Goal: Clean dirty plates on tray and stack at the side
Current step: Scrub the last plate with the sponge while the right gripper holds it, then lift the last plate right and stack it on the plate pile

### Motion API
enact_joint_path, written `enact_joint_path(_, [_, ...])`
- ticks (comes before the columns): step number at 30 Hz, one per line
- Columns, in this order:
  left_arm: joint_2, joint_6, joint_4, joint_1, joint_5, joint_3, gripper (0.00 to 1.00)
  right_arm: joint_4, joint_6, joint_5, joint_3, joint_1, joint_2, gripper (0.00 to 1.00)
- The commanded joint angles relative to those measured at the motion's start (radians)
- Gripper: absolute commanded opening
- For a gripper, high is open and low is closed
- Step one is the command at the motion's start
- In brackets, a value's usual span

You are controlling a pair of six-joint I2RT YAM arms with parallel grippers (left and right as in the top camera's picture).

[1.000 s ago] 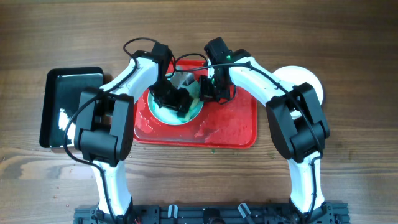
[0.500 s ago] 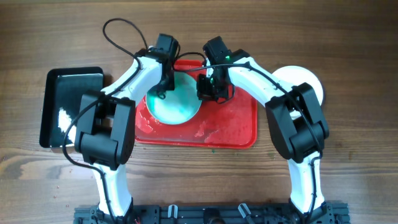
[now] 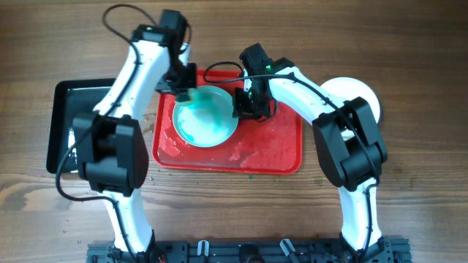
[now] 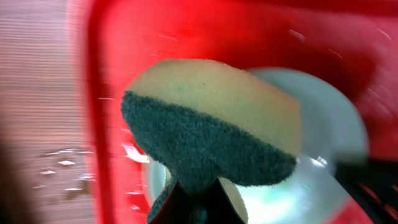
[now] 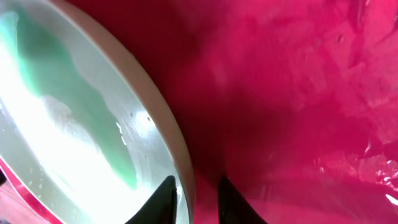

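One pale aqua plate (image 3: pixel 206 115) with teal smears lies on the left half of the red tray (image 3: pixel 272 146). My left gripper (image 3: pixel 183 89) hangs over the tray's back left corner, shut on a yellow and dark green sponge (image 4: pixel 211 124); the plate (image 4: pixel 329 118) shows behind the sponge. My right gripper (image 3: pixel 247 108) is at the plate's right rim. In the right wrist view its fingers (image 5: pixel 196 183) straddle the rim of the plate (image 5: pixel 74 124), slightly open, with a gap on the tray side (image 5: pixel 298 93). A white plate (image 3: pixel 360 93) rests on the table to the right of the tray.
A smaller black tray (image 3: pixel 80 124) lies on the wooden table left of the red one. The red tray's surface is wet and smeared. Cables loop over the back of both arms.
My left gripper has lifted the sponge off the plate and swung back and left to the tray's corner. My right gripper's jaws have loosened around the plate rim.
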Motion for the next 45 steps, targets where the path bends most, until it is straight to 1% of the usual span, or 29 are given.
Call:
enact_joint_path(1, [-0.005, -0.078, 0.032, 0.072, -0.107, 0.014, 0.04, 0.019, 0.015, 0.021, -0.015, 0.003, 0.024, 0.25])
enact_joint_path(3, [-0.005, -0.077, 0.048, 0.093, -0.107, 0.014, 0.04, 0.027, 0.060, 0.041, -0.029, 0.028, 0.024, 0.24])
enact_joint_path(5, [-0.005, -0.077, 0.052, 0.100, -0.107, 0.013, 0.04, 0.040, 0.073, 0.062, -0.034, 0.060, 0.024, 0.23])
enact_joint_path(6, [-0.005, -0.077, 0.051, 0.098, -0.103, 0.013, 0.04, 0.034, 0.084, 0.072, -0.034, 0.068, 0.024, 0.04])
enact_joint_path(9, [-0.005, -0.077, 0.047, 0.097, -0.085, 0.013, 0.04, -0.007, 0.080, 0.073, -0.023, 0.054, 0.003, 0.04])
enact_joint_path(10, [-0.005, -0.078, 0.046, 0.097, -0.084, 0.011, 0.04, -0.035, 0.078, 0.118, -0.023, 0.047, -0.029, 0.04])
enact_joint_path(12, [-0.005, -0.077, 0.047, 0.097, -0.032, 0.010, 0.04, -0.094, 0.055, 0.251, -0.023, 0.042, -0.107, 0.04])
enact_joint_path(14, [-0.005, -0.077, 0.048, 0.097, 0.056, 0.010, 0.04, -0.164, 0.029, 0.453, -0.023, 0.050, -0.215, 0.05])
enact_joint_path(16, [-0.005, -0.077, 0.051, 0.097, 0.097, 0.010, 0.04, -0.200, 0.030, 0.677, -0.023, 0.070, -0.307, 0.04])
enact_joint_path(17, [-0.005, -0.077, 0.055, 0.097, 0.112, 0.010, 0.04, -0.205, 0.029, 0.744, -0.023, 0.077, -0.331, 0.04])
enact_joint_path(19, [-0.005, -0.077, 0.059, 0.097, 0.130, 0.010, 0.04, -0.230, 0.029, 0.978, -0.023, 0.111, -0.399, 0.04])
enact_joint_path(24, [-0.005, -0.077, 0.059, 0.097, 0.130, 0.010, 0.04, -0.317, 0.030, 1.277, -0.023, 0.212, -0.415, 0.04])
enact_joint_path(26, [-0.005, -0.077, 0.059, 0.097, 0.130, 0.010, 0.04, -0.336, 0.029, 1.367, -0.023, 0.250, -0.415, 0.04])
enact_joint_path(27, [-0.005, -0.077, 0.059, 0.097, 0.130, 0.009, 0.04, -0.352, 0.029, 1.458, -0.023, 0.283, -0.415, 0.04])
enact_joint_path(31, [-0.005, -0.077, 0.059, 0.097, 0.129, 0.009, 0.04, -0.370, 0.028, 1.672, -0.023, 0.363, -0.415, 0.04])
enact_joint_path(33, [-0.005, -0.077, 0.059, 0.097, 0.129, 0.009, 0.04, -0.368, 0.000, 1.762, -0.023, 0.397, -0.415, 0.04])
enact_joint_path(38, [-0.005, -0.077, 0.059, 0.097, 0.129, 0.009, 0.04, -0.368, -0.001, 1.821, -0.023, 0.408, -0.415, 0.04])
enact_joint_path(42, [-0.005, -0.077, 0.059, 0.097, 0.129, 0.009, 0.04, -0.357, 0.006, 1.796, -0.023, 0.407, -0.415, 0.04])
enact_joint_path(44, [-0.005, -0.077, 0.059, 0.097, 0.129, 0.008, 0.04, -0.340, 0.006, 1.676, -0.024, 0.399, -0.415, 0.04])
enact_joint_path(45, [-0.005, -0.077, 0.059, 0.097, 0.129, 0.008, 0.04, -0.329, 0.006, 1.524, -0.026, 0.378, -0.415, 0.04])
